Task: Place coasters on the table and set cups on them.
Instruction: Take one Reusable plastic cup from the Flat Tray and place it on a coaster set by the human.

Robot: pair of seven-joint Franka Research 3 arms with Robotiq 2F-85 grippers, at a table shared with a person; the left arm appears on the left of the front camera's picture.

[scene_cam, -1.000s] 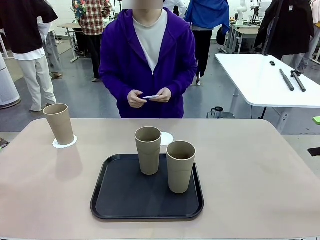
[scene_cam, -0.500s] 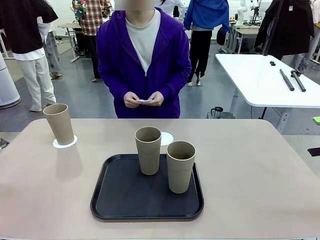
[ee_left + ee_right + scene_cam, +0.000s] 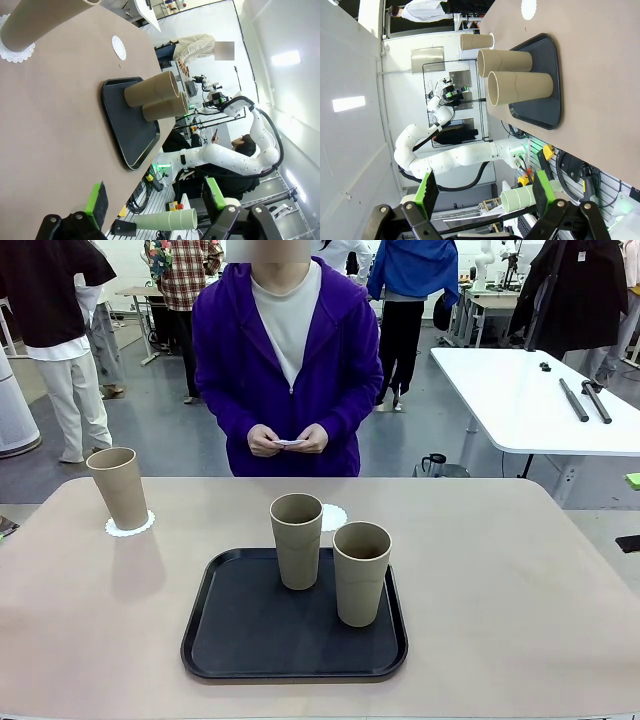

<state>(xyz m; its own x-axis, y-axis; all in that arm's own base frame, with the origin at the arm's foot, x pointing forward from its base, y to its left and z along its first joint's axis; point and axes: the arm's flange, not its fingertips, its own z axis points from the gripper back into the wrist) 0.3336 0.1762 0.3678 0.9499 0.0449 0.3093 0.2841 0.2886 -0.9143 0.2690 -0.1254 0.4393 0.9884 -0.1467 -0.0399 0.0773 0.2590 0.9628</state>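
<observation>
On black tray [image 3: 225, 640]: front cup [image 3: 360, 572], rear cup [image 3: 297, 540]; bare coaster [image 3: 335, 517] just behind tray. Left gripper [image 3: 156, 200] and right gripper [image 3: 485, 192] spread wide, nothing held. Best: grip rear cup mid-body, lift clear of rim, centre on coaster.

Black left pincer [image 3: 155, 197] and right pincer [image 3: 484, 187], green pads [image 3: 95, 198]; person's purple zip hoodie [image 3: 340, 360] over white tee [image 3: 288, 315]

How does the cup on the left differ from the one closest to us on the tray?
The left cup stands on a white coaster on the table; the near cup stands on the black tray, with no coaster. The left cup stands alone; the near cup has another cup beside it. Both are upright, tan and tapered.
</observation>
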